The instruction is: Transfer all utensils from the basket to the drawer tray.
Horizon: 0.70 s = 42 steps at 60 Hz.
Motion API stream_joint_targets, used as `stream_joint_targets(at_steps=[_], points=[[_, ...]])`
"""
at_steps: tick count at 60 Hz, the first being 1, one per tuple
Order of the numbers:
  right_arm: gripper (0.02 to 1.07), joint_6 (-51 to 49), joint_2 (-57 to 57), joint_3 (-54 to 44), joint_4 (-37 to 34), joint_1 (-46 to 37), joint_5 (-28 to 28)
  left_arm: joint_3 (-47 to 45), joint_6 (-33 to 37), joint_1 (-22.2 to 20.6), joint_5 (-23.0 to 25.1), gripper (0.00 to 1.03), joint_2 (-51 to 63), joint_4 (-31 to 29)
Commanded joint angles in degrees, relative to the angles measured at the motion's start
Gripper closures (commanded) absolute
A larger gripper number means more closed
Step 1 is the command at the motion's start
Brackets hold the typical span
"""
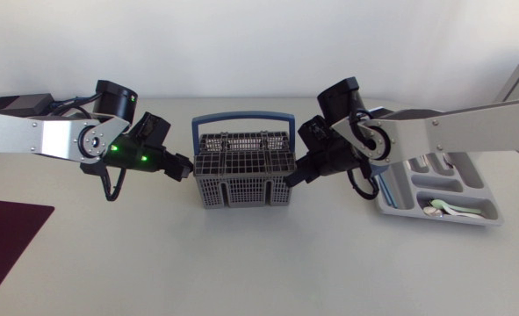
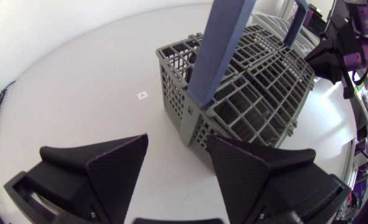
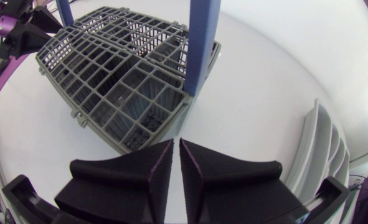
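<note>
I see the grey basket (image 1: 241, 189) mid-table between my arms, my left gripper (image 2: 177, 149) spread wide just beside one end, my right gripper (image 3: 176, 149) pinched closed on nothing near the other, the drawer tray (image 1: 480, 180) behind my right arm.

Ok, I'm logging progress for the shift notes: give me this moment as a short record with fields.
basket: grey, blue handle, mid-table; no utensils visible inside
left pincer: open, beside basket's left side
right pincer: shut, empty, at basket's right side
drawer tray: right of basket, holds a pale spoon
mat: dark red, at table edge, left arm's side
</note>
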Motion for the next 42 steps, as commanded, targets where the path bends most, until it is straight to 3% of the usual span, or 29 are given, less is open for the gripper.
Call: stream_joint_targets(at_steps=[1,9,22,42], points=[[0.89,0.1,-1.17,-1.1,1.32,0.9,-1.18,-0.98,1.12,-0.03,2.84,0.29,-1.53,0.52],[0.73,-0.17,-2.4,-2.07,1.32,-0.51,-1.1,-1.42,1.21,1.29,2.84,0.16,-3.11,0.44],[0.73,-0.61,-3.36,-3.47,1.32,-0.25,-1.1,-2.12,1.21,3.05,2.84,0.06,-5.57,0.44],[0.72,-1.22,-5.65,-5.41,1.41,-0.33,1.01,-5.46,1.29,5.78,2.84,0.05,-11.99,0.35]])
